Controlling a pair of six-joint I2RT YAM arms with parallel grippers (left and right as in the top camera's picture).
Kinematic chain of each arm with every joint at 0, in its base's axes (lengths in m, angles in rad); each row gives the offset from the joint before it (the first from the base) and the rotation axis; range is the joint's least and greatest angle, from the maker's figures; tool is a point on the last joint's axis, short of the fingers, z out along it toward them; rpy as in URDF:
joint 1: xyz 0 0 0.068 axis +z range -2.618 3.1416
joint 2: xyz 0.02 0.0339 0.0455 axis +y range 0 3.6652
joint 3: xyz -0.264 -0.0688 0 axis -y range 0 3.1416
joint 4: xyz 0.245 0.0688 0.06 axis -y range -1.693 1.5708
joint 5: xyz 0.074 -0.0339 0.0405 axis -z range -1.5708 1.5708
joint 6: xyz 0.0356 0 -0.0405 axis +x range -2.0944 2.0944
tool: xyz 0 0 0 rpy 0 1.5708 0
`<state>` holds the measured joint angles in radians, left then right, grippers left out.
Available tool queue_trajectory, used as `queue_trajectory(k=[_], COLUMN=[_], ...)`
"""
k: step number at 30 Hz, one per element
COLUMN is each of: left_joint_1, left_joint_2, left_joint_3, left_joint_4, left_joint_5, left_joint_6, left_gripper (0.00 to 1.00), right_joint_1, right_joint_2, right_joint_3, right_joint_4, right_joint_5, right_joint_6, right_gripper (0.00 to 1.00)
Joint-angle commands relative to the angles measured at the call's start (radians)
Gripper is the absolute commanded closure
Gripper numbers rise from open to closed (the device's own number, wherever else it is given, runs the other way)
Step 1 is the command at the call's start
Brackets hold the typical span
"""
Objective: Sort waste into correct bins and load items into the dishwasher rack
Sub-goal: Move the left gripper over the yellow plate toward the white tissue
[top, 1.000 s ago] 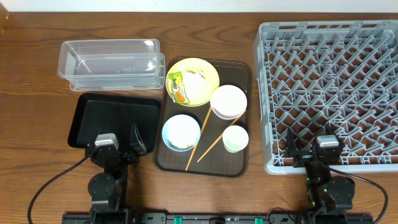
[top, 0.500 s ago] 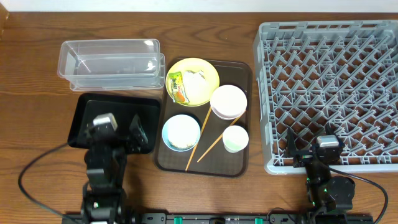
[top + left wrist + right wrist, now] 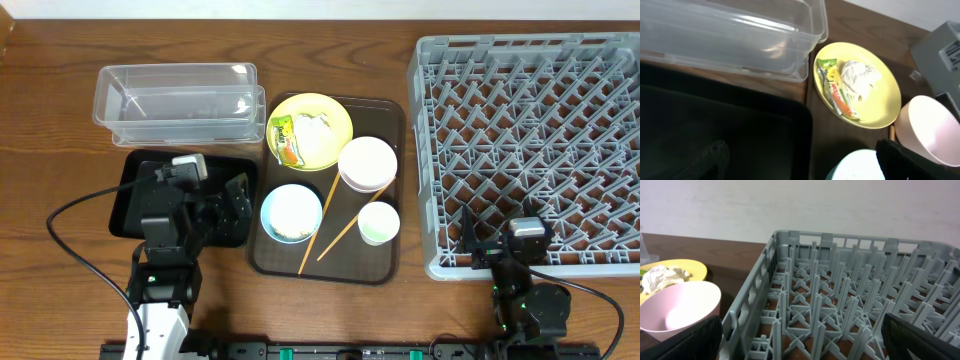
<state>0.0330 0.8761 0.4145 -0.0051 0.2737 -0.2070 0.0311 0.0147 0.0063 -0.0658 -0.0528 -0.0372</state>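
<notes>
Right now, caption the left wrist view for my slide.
Left gripper open over the black tray, facing a yellow plate with snack wrapper and crumpled tissue beside the clear tub.

Left arm (image 3: 165, 250), right arm (image 3: 522, 290): black bodies, grey top blocks (image 3: 188, 165), black fingers (image 3: 912, 160). Left base link (image 3: 160, 325) white. Thin black cables (image 3: 49, 228).

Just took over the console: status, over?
Left pincer open, empty, over black tray. Right pincer open, empty, at rack edge. Wrapper and tissue on yellow plate. Nothing blocking the plate.
</notes>
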Motion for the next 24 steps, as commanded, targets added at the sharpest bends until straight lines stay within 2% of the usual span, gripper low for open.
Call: queue_trajectory(k=[1, 7, 10, 14, 19, 24], left_joint_1=[0.004, -0.002, -0.014, -0.032, -0.065, -0.116], left_joint_2=[0.005, 0.054, 0.118, 0.211, 0.306, 0.401], left_joint_3=[0.025, 0.134, 0.238, 0.34, 0.43, 0.542], left_joint_4=[0.036, -0.005, -0.081, -0.107, -0.116, -0.172], left_joint_5=[0.026, 0.026, 0.025, 0.024, -0.011, -0.085], left_joint_6=[-0.01, -0.009, -0.008, -0.008, -0.008, 0.004], left_gripper=[0.04, 0.04, 0.04, 0.04, 0.04, 0.04], right_joint_1=[-0.006, -0.006, -0.006, -0.006, -0.006, -0.006], right_joint_2=[-0.008, -0.008, 0.001, 0.045, 0.18, 0.438], right_joint_3=[-0.001, 0.002, 0.018, 0.062, 0.14, 0.282], right_joint_4=[0.006, 0.01, 0.01, 0.026, 0.098, 0.181], right_joint_5=[-0.008, -0.007, -0.006, 0.06, 0.122, 0.158], right_joint_6=[0.028, 0.045, 0.051, 0.051, -0.001, -0.117], right_gripper=[0.01, 0.01, 0.01, 0.01, 0.01, 0.01])
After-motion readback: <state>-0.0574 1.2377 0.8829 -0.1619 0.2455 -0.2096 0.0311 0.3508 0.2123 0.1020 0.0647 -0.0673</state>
